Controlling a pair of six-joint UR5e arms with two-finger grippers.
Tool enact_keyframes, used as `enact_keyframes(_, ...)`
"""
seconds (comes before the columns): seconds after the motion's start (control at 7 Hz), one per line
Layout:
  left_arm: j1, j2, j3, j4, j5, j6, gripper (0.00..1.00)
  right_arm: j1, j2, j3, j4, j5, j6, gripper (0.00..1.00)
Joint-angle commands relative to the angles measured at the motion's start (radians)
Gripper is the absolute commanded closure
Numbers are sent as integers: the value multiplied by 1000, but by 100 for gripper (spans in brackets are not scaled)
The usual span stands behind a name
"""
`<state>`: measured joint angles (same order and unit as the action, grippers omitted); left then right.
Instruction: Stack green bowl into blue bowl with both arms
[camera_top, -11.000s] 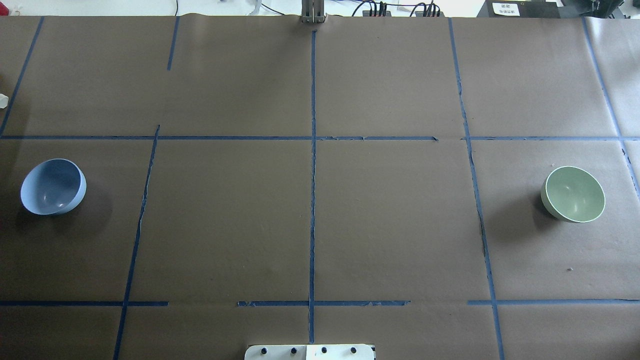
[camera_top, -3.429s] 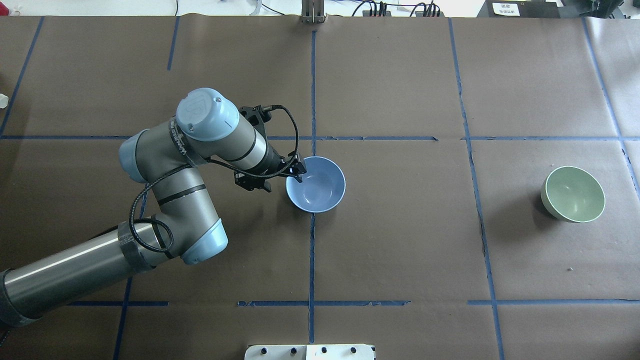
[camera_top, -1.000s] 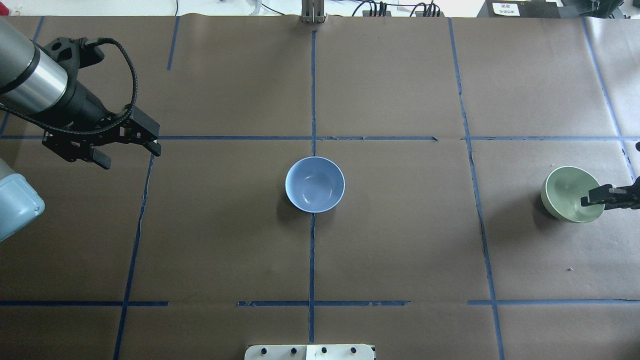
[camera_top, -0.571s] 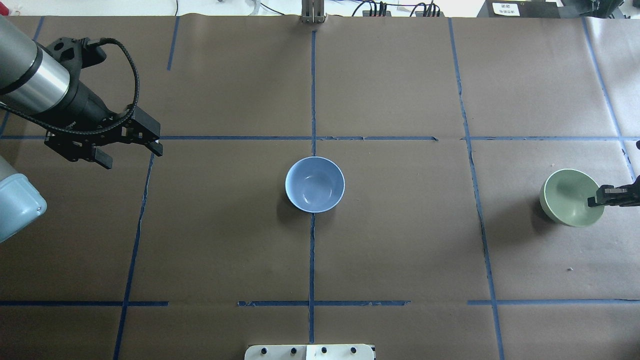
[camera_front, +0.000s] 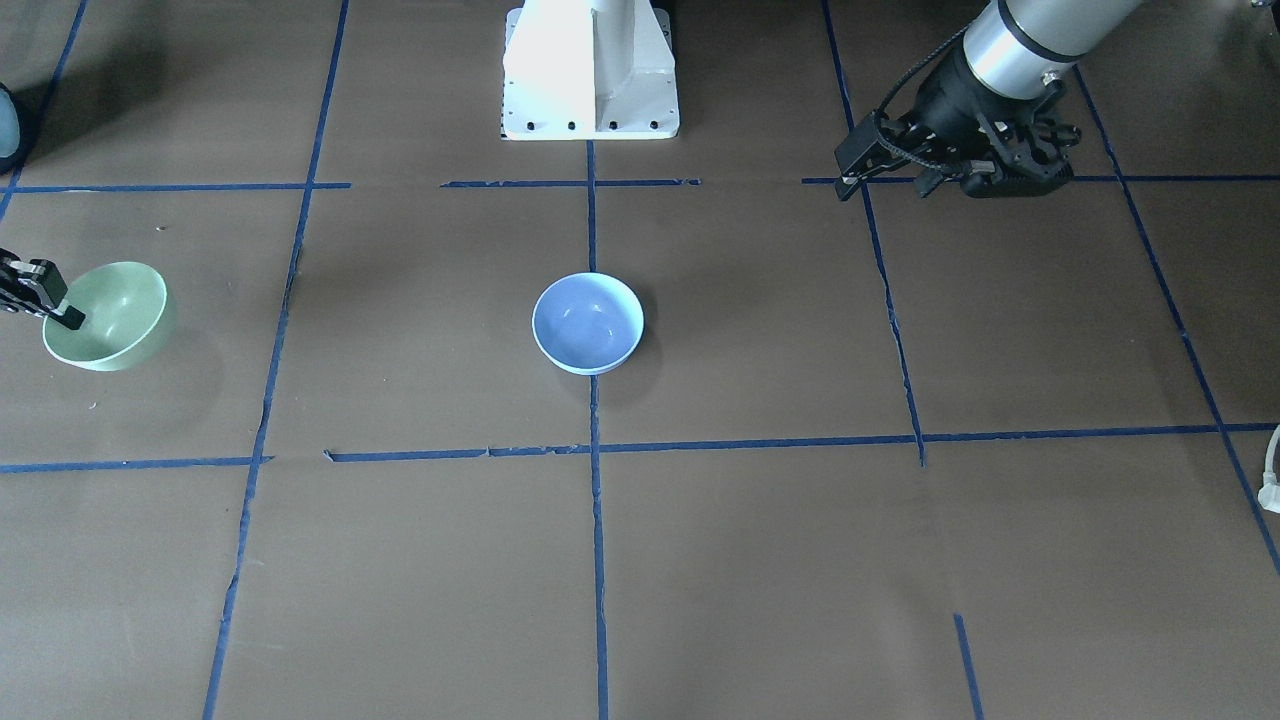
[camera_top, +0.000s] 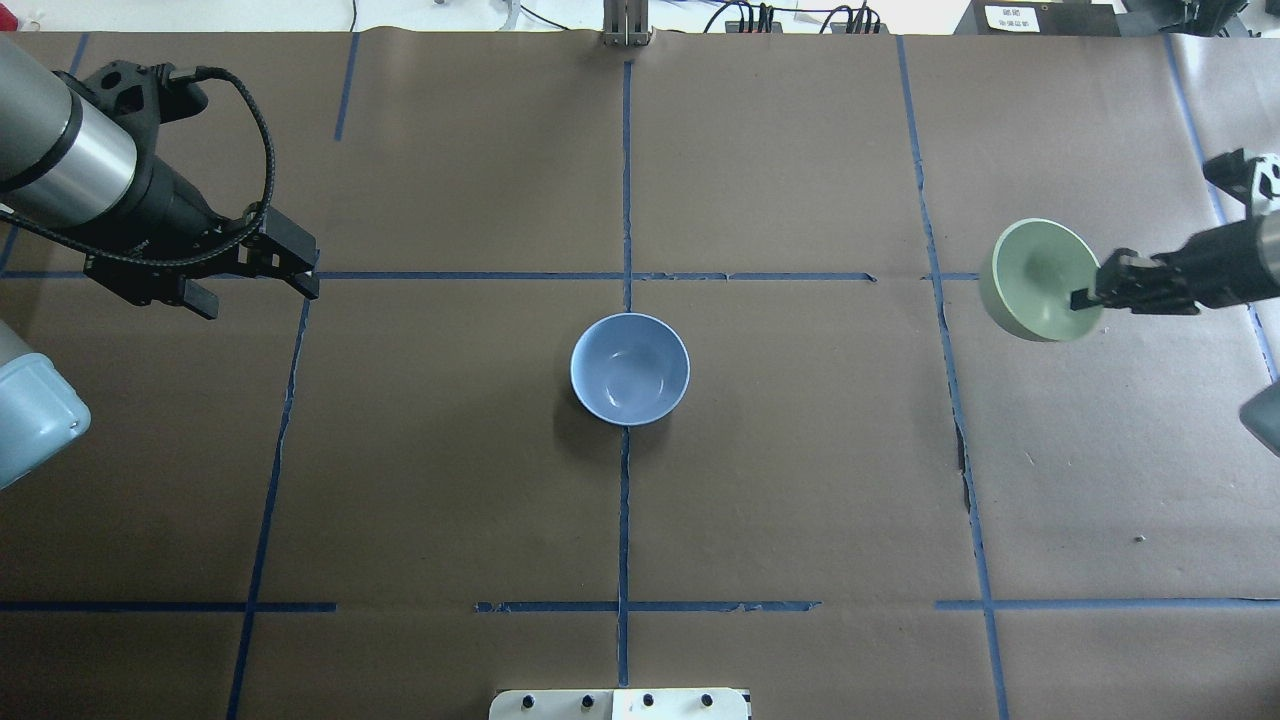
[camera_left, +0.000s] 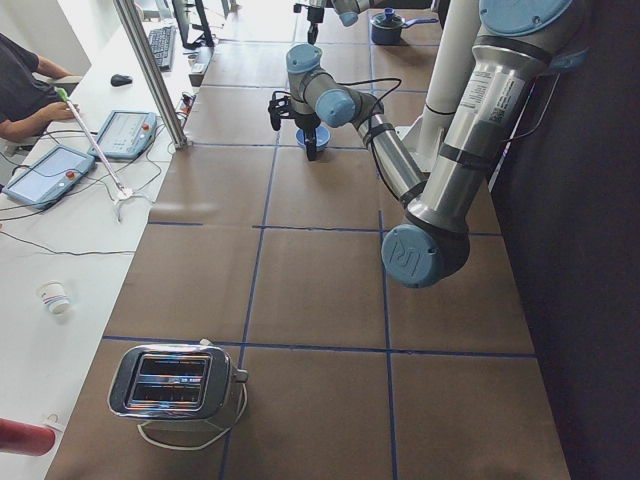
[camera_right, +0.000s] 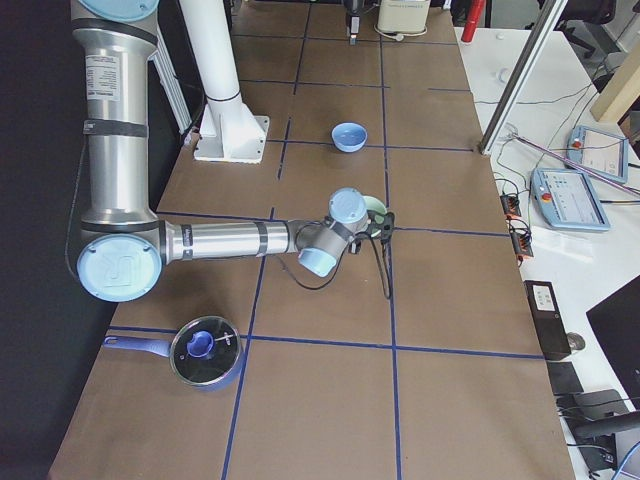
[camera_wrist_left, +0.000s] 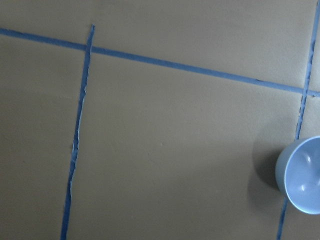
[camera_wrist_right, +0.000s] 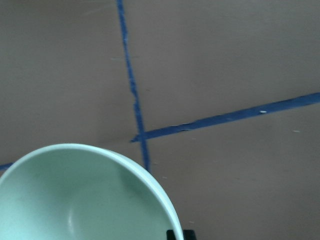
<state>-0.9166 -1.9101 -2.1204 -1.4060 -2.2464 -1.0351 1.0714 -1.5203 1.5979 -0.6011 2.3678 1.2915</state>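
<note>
At the far left we see the left gripper (camera_top: 260, 297) hanging above the table (camera_top: 800, 500), its fingers spread wide with nothing between them. It is well apart from both bowls; its wrist camera catches the blue bowl only at the right edge of the view.

In the middle, the blue bowl (camera_top: 630, 368) sits upright on the brown paper, mouth up, on the centre tape line (camera_top: 627, 200) and just short of where that line crosses another. Nothing touches it.

At the right, the green bowl (camera_top: 1040, 278) is held clear of the table, its shadow falling apart from it. The right gripper (camera_top: 1086, 296) pinches its rim on the side away from the blue bowl, one finger inside and one outside. The two bowls are well apart.
</note>
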Motion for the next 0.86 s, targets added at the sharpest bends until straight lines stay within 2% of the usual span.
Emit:
enact_keyframes(0.0,-8,61,-7,7,48,241,0,-110,214,7,-29,-40,205,99)
enact_keyframes(0.29,-11,95,3,-4,51,256,0,-261,368,13,-142,-213,293,99)
enact_keyframes(0.43,-5,97,-3,-14,59,271,0,-350,408,34,-211,-323,301,99)
enact_keyframes(0.57,-10,124,7,-13,105,273,0,-428,426,77,-305,-404,301,99)
enact_keyframes(0.71,-18,150,10,-8,126,271,0,-473,440,80,-327,-461,301,99)
